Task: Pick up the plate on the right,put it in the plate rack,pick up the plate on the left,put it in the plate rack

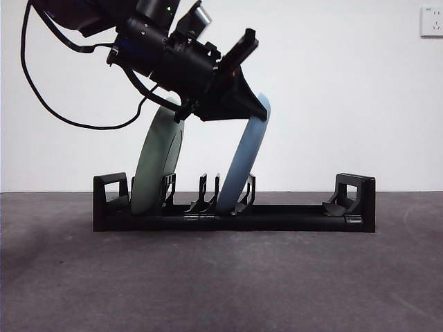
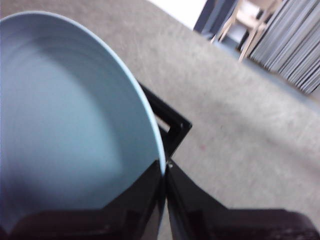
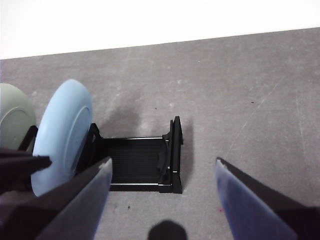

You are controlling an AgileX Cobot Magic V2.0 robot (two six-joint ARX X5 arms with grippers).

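Risk lay in release: our left hand (image 2: 165, 200) clamped the blue plate's (image 1: 243, 155) rim, leaning in the plate rack (image 1: 235, 220); jerking could topple it onto the green plate (image 1: 158, 160). Right hand (image 3: 162, 200) stood apart.

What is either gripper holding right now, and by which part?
The left gripper is shut on the blue plate, pinching its upper rim while the plate stands in the plate rack. The right gripper is open and holds nothing.
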